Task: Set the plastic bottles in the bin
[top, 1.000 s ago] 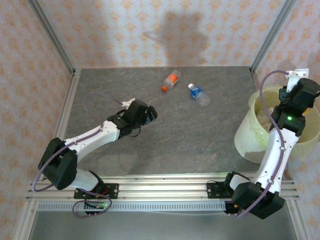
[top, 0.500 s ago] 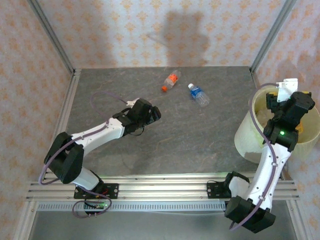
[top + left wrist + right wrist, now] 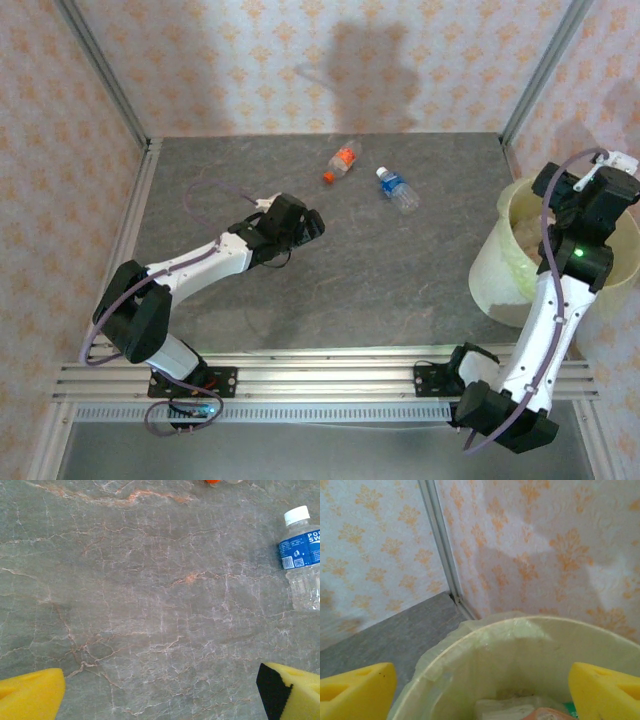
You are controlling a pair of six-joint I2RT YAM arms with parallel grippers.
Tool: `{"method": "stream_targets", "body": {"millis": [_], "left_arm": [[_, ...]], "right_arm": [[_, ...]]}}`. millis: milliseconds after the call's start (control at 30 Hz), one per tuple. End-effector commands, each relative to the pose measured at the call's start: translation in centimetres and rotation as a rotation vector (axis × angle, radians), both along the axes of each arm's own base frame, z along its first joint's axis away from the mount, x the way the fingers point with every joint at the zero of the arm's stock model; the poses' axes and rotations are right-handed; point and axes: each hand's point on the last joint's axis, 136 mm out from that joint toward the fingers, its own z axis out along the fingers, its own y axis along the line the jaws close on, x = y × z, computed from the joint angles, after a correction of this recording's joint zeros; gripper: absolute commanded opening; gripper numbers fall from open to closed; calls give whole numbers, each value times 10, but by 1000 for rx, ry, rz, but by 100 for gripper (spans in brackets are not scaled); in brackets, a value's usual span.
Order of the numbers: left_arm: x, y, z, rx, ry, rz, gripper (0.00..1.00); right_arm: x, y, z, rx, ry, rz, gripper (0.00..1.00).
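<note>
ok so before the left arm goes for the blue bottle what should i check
1. Left gripper open: ok.
2. Blue bottle centred in front of it: not ok, it lies at the right edge of the left wrist view.
3. Bare table between gripper and bottle: ok.
4. Orange bottle apart from the blue one: ok.
5. Right gripper open and empty above the bin: ok.
6. Room left in the bin: cannot tell.

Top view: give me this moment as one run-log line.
left gripper: open, empty, over table | right gripper: open, empty, above bin | on table: orange-label bottle, blue-label bottle
</note>
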Motion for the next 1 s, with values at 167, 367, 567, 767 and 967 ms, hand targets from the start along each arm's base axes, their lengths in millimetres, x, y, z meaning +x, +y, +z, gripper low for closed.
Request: {"method": "stream_targets", "body": {"millis": [167,367,567,767,967], "left_arm": [[0,-6,6,0,-1,-20,100],[-1,-6,3,3,6,-21,100],[-3,-6,1,2,9,-18,100],[-3,-4,0,16,12,-21,100],[-2,-5,0,15,14,-22,100]], "right_arm": [[10,-19,-96,248,178,-132,83],[38,-41,-96,226,194,-151,87],[50,-19,-65,265,89,-21,90],[22,7,-21,230,-1,33,95],[15,13,-44,301,40,16,99]]}}
